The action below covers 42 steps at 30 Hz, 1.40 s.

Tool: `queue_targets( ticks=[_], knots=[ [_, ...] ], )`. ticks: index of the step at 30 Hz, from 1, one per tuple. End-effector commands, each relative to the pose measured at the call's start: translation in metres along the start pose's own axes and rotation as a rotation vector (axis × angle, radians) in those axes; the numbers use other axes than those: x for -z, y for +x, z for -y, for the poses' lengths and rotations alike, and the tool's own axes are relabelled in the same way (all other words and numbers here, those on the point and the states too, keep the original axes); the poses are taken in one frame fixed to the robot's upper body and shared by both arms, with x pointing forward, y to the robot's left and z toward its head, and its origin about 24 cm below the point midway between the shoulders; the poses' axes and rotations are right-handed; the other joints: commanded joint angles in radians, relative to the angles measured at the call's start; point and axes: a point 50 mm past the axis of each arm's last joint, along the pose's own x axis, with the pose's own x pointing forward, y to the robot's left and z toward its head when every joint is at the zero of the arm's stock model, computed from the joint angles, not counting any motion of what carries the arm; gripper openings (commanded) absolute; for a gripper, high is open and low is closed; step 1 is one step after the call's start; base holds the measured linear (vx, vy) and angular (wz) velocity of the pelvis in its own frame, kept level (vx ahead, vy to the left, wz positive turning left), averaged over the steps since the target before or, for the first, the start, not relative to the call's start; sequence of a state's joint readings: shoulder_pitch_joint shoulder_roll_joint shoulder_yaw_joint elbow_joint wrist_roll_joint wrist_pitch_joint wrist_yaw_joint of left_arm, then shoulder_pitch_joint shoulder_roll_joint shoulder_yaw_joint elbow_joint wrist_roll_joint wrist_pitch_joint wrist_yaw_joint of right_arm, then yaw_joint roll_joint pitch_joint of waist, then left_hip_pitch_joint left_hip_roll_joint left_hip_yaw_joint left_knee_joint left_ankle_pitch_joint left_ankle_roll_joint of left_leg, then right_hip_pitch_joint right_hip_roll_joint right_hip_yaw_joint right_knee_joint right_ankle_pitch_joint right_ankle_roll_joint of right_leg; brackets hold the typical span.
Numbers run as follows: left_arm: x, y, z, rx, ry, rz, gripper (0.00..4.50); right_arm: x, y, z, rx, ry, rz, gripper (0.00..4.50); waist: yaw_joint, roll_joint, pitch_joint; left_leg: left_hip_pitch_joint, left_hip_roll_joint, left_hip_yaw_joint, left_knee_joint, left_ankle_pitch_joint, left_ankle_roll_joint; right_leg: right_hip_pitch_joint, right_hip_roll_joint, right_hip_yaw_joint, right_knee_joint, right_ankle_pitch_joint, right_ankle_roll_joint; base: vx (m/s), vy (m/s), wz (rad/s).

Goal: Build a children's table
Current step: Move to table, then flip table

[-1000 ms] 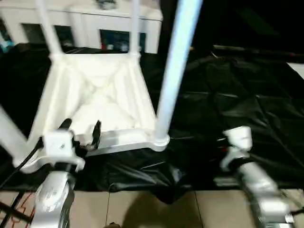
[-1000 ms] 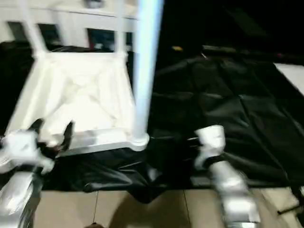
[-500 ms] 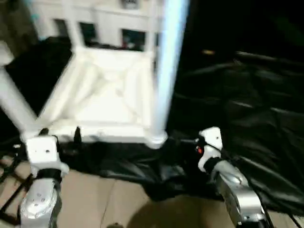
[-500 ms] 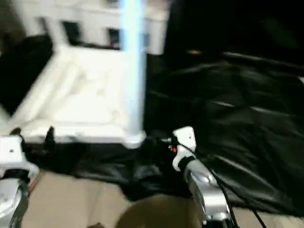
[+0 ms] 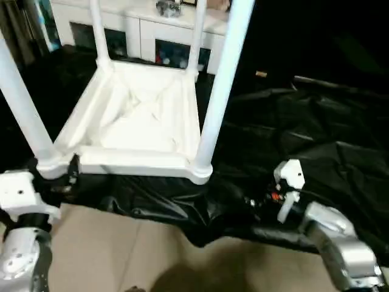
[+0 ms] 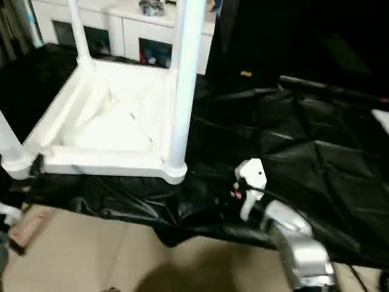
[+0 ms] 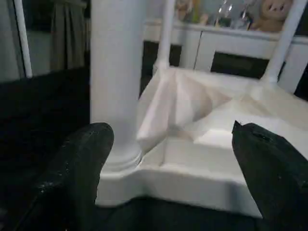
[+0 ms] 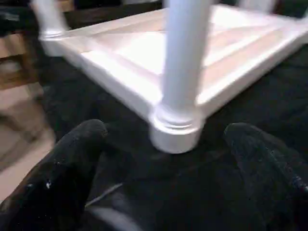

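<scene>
The white tabletop [image 5: 137, 121] lies upside down on the black sheet, ribbed underside up. A white leg stands in each corner socket: front left [image 5: 21, 103], front right [image 5: 219, 79] and the two at the back [image 5: 97, 30] [image 5: 196, 36]. My left gripper [image 7: 171, 132] is open, low in front of the front-left socket [image 7: 118, 159], with nothing between its fingers. My right gripper [image 8: 166, 129] is open too. It points at the front-right socket [image 8: 175, 130] from a short way off and touches nothing. In the head view it lies low over the sheet [image 5: 258, 201].
A white glass-door cabinet [image 5: 152, 30] stands right behind the table, with plush toys [image 7: 269, 9] on top. The crumpled black sheet [image 5: 304, 121] spreads to the right. Beige tiled floor [image 5: 121, 255] lies in front, with a reddish wooden piece [image 6: 24, 231] at its left.
The head view has swung about. My left gripper has left the front rim and moved toward the front-left corner. My right gripper has turned in toward the front-right socket.
</scene>
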State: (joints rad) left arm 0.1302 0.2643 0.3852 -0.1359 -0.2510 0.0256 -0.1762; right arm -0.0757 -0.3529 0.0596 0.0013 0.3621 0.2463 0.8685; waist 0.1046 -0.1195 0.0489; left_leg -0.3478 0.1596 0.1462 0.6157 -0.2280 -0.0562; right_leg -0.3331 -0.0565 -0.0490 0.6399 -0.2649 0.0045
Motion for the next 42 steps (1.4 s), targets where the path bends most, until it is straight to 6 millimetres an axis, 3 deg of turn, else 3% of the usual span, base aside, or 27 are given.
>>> queue_targets(
  ticks=[1,3,5,6,11,20,23,24,30,32,34,42],
  knots=[
    [-0.004,0.007,-0.004,-0.029,-0.007,0.011,4.50,-0.003,0.004,-0.002,-0.054,0.006,-0.001,4.43,0.002,0.032,-0.028,0.009,0.083,-0.037,-0.112,-0.259,-0.019,-0.001,-0.100,0.059,-0.101,-0.191,-0.118,0.000,0.000,0.00],
    [-0.010,0.016,-0.007,-0.042,-0.025,0.031,4.50,-0.005,0.011,-0.004,-0.090,-0.004,-0.013,4.43,0.007,0.024,-0.032,0.010,0.081,-0.035,-0.108,-0.212,-0.013,0.001,-0.097,0.056,-0.091,-0.090,-0.135,0.000,0.000,0.00],
    [-0.011,0.026,-0.009,-0.038,-0.030,0.032,4.50,-0.009,0.019,-0.006,-0.114,0.011,0.012,4.43,0.009,0.028,-0.038,0.007,0.078,-0.033,-0.101,-0.131,0.002,0.005,-0.096,0.055,-0.078,0.023,-0.150,0.000,0.000,0.00],
    [-0.011,0.027,-0.009,-0.037,-0.030,0.032,4.50,-0.010,0.021,-0.006,-0.116,0.014,0.016,4.43,0.010,0.026,-0.042,0.011,0.076,-0.031,-0.097,-0.099,0.011,0.004,-0.094,0.053,-0.073,0.069,-0.155,0.000,0.000,0.00],
    [-0.005,0.047,-0.028,-0.110,0.048,-0.069,4.50,-0.009,0.038,-0.013,-0.176,0.020,0.008,4.43,0.009,0.028,-0.049,0.013,0.073,-0.028,-0.092,-0.044,0.016,0.008,-0.091,0.047,-0.063,0.177,-0.171,0.000,0.000,0.00],
    [-0.002,0.063,-0.034,-0.108,0.009,-0.123,4.22,-0.011,0.064,-0.022,-0.252,0.026,0.021,4.50,0.012,0.029,-0.046,0.013,0.080,-0.027,-0.103,-0.115,-0.013,0.010,-0.103,0.049,-0.067,0.105,-0.206,0.000,0.000,0.00],
    [-0.002,0.068,-0.029,-0.080,0.013,-0.112,3.87,-0.010,0.070,-0.024,-0.305,0.020,0.003,4.50,0.013,0.031,-0.048,0.014,0.079,-0.026,-0.101,-0.100,-0.010,0.010,-0.101,0.048,-0.066,0.126,-0.211,0.000,0.000,0.00],
    [-0.002,0.070,-0.028,-0.072,0.019,-0.111,3.73,-0.010,0.072,-0.025,-0.324,0.012,-0.006,4.50,0.013,0.024,-0.047,0.013,0.081,-0.024,-0.100,-0.089,-0.005,0.011,-0.102,0.049,-0.066,0.139,-0.210,0.000,0.000,0.00],
    [-0.003,0.074,-0.026,-0.065,0.039,-0.110,3.24,-0.016,0.081,-0.026,-0.363,0.013,0.016,4.50,0.016,0.026,-0.050,0.013,0.081,-0.024,-0.100,-0.067,0.003,0.011,-0.102,0.047,-0.062,0.162,-0.217,0.000,0.000,0.00],
    [-0.003,0.075,-0.024,-0.051,0.040,-0.111,3.17,-0.017,0.083,-0.025,-0.364,0.011,0.026,4.50,0.015,0.022,-0.049,0.013,0.082,-0.024,-0.101,-0.073,0.000,0.011,-0.103,0.047,-0.063,0.148,-0.218,0.000,0.000,0.00],
    [-0.003,0.076,-0.023,-0.039,0.037,-0.111,2.96,-0.019,0.085,-0.024,-0.358,0.017,0.039,4.50,0.016,0.027,-0.048,0.015,0.081,-0.023,-0.102,-0.085,-0.005,0.008,-0.104,0.048,-0.065,0.130,-0.218,0.000,0.000,0.00],
    [-0.007,0.082,-0.017,-0.014,0.013,-0.091,2.39,-0.021,0.086,-0.020,-0.362,0.006,0.040,4.50,0.018,0.022,-0.048,0.015,0.082,-0.022,-0.102,-0.076,-0.013,0.010,-0.104,0.046,-0.063,0.147,-0.219,0.000,0.000,0.00]
  ],
)
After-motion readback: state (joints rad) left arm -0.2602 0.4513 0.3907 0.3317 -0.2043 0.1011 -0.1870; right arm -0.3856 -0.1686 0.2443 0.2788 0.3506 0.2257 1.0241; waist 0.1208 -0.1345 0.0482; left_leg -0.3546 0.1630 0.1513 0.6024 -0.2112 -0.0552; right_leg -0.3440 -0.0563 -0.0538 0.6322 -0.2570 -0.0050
